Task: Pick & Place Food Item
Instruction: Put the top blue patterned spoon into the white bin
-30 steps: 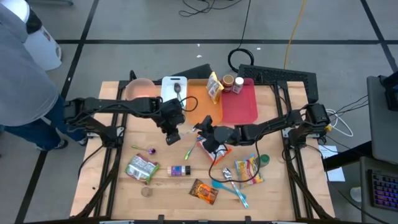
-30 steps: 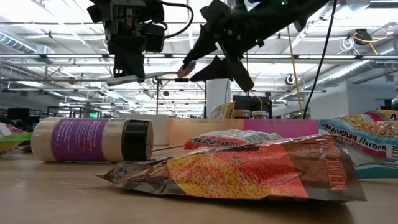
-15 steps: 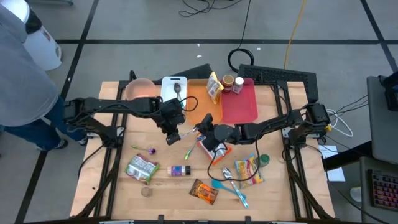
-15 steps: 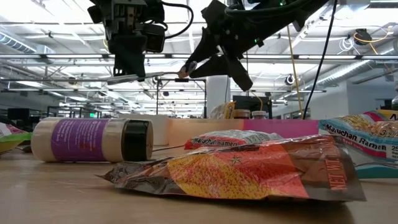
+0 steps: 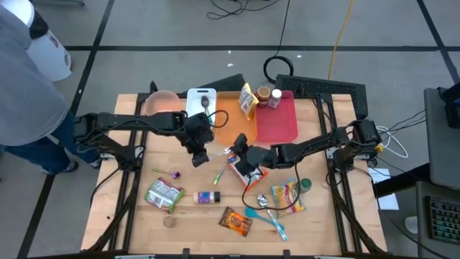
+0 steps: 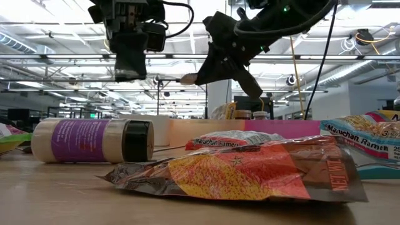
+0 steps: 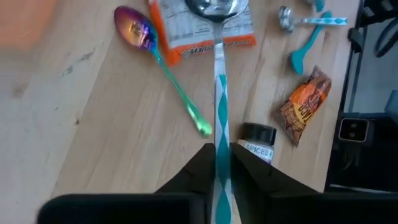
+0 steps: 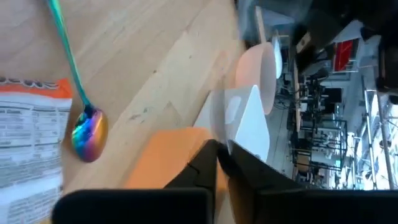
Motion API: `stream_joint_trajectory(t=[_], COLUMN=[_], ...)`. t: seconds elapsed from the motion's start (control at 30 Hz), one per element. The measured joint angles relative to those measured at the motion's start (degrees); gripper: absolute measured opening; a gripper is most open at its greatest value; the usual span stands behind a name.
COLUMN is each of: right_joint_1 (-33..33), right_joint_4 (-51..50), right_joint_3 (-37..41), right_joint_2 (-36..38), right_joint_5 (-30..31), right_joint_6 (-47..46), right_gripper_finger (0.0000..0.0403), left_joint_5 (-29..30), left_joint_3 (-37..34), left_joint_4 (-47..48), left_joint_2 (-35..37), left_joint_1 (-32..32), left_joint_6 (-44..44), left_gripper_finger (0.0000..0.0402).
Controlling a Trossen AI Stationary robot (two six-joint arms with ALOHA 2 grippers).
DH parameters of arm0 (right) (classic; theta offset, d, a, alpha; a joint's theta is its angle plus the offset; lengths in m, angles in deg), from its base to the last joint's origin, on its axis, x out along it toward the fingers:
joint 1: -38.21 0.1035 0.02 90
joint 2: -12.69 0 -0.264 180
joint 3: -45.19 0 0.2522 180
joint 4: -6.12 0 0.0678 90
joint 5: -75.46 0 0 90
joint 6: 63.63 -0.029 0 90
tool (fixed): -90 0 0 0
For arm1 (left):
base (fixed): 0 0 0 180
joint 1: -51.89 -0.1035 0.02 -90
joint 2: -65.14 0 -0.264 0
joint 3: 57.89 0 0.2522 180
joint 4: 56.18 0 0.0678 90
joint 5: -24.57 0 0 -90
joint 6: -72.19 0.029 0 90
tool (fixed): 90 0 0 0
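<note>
- The left tool (image 5: 200, 156) hangs over the middle of the desk (image 5: 144, 212), just in front of the orange board (image 5: 228, 121).
- Its two fingers sit close against the handle of a striped spoon (image 7: 221, 99), teal and white. The wrist view shows the handle running straight out between them.
- The spoon is up in the air, level, well above the desk. Its bowl points toward the right tool (image 5: 235, 149).
- The right tool is pinched fully together. In the low view the spoon's bowl end shows right at its fingertips, so it seems to have that end, though the contact itself is hard to make out.
- The two tools face each other with the spoon spanning the short gap between them.
- Below the spoon's bowl lies an orange-and-white noodle packet (image 5: 249, 173), flat on the desk.
- A rainbow-coloured spoon (image 7: 138, 28) lies beside that packet, its bowl just next to the packet's edge.
- Nearer the front edge are a small spice jar (image 5: 206, 197) on its side, a green bag (image 5: 164, 193) and an orange snack bag (image 5: 236, 221).
- A person (image 5: 29, 79) stands off the desk's left side.
</note>
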Motion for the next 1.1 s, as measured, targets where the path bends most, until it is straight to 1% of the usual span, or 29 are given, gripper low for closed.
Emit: stream_joint_trajectory(t=[0.13,0.23,0.33,0.47,0.6,0.7,0.83,0.9,1.0,1.1], right_joint_1=[-0.1,0.3,0.6,0.9,0.9,0.7,0.3,-0.1,-0.5,-0.6], right_joint_4=[1.5,0.9,1.0,0.0,-0.3,-0.6,-1.6,-0.9,-0.1,3.1], right_joint_3=[-0.3,-0.3,-0.3,-0.3,-0.3,-0.3,1.0,2.1,3.6,5.5], right_joint_2=[0.4,0.2,0.3,0.4,0.4,0.4,0.3,0.3,0.3,0.3], right_joint_5=[0.3,0.4,0.7,3.1,5.4,4.9,3.7,2.1,0.2,0.1], right_joint_6=[-2.4,-3.1,-3.2,-3.2,-4.0,-7.6,-12.0,-14.8,-18.9,-21.9], right_gripper_finger=[0.0001,0.0001,0.0000,0.0000,0.0000,0.0000,0.0000,0.0000,0.0000,0.0000], left_joint_5=[-0.8,-4.0,-5.8,-5.7,-4.3,-1.3,2.2,3.2,4.6,6.7], left_joint_3=[0.0,0.0,0.1,2.6,7.9,12.1,16.7,18.1,19.5,19.6], left_joint_4=[-3.3,-6.8,-9.3,-6.7,0.1,4.6,7.0,6.7,3.8,2.0], left_joint_2=[-0.1,-0.1,-0.1,-0.2,-0.2,-0.2,0.2,0.9,2.9,5.9], left_joint_1=[-0.1,0.0,-0.1,-1.1,-2.4,-2.9,-2.8,-2.9,-2.9,-3.1], left_joint_6=[0.5,1.8,2.6,6.0,12.3,18.5,24.4,27.1,30.2,33.3], left_gripper_finger=[0.0089,0.0113,0.0143,0.0188,0.0221,0.0235,0.0240,0.0241,0.0241,0.0241])
